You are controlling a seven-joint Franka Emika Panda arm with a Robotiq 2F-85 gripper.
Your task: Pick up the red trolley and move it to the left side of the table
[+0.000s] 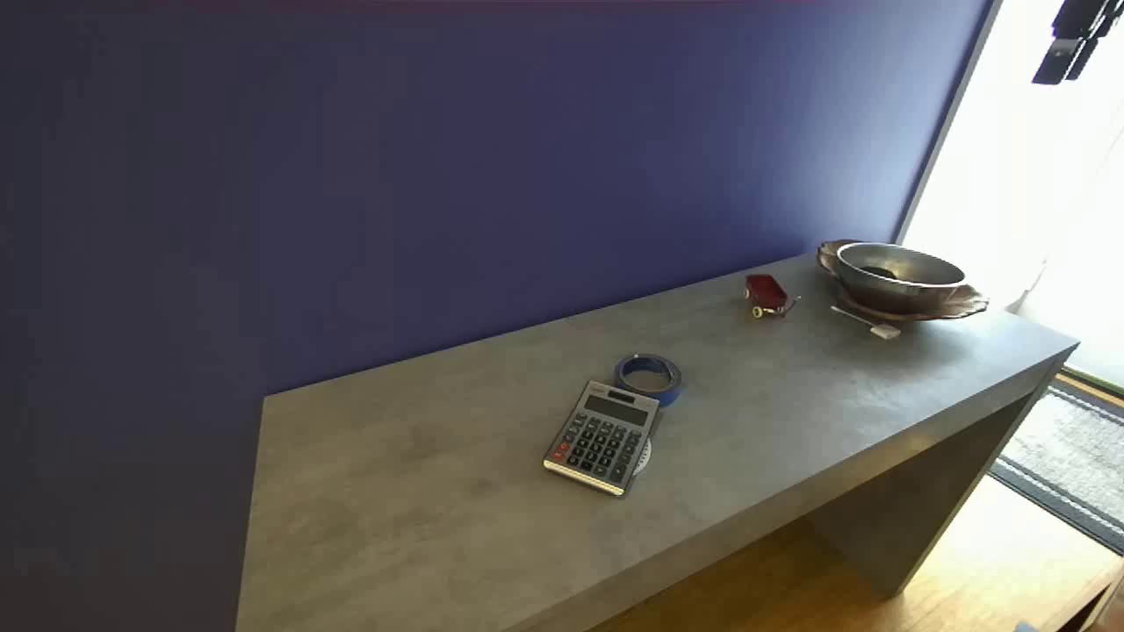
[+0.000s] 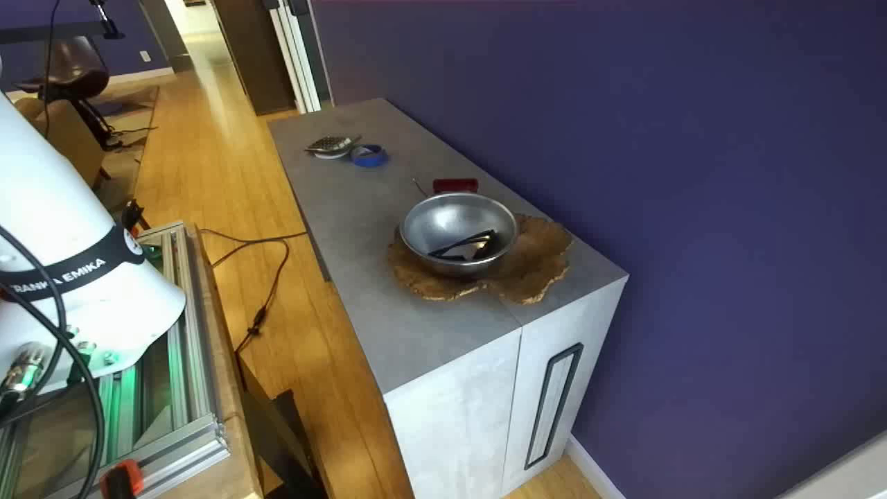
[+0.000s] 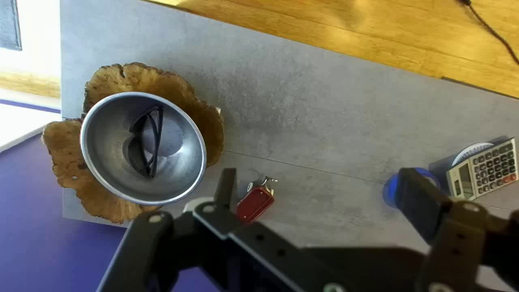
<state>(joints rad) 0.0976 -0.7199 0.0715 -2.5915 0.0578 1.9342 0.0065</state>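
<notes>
The red trolley (image 1: 766,292) is a tiny red wagon with pale wheels and a thin handle. It stands on the grey table (image 1: 421,456) near the wall, beside the bowl. In an exterior view the trolley (image 2: 455,185) is partly hidden behind the bowl. In the wrist view the trolley (image 3: 256,202) shows near the left finger, its rear end covered by the finger linkage. My gripper (image 3: 318,188) is wide open and empty, with its fingers above the table. Dark gripper parts (image 1: 1064,66) also show high at the right edge of an exterior view, well above the tabletop.
A metal bowl (image 3: 107,162) holding dark glasses sits on a wavy wooden slab (image 3: 178,83) beside the trolley. A small white-ended stick (image 1: 885,331) lies by the slab. A blue tape roll (image 1: 672,392) and a grey calculator (image 1: 601,439) lie mid-table. A purple wall (image 1: 439,175) runs along the back edge.
</notes>
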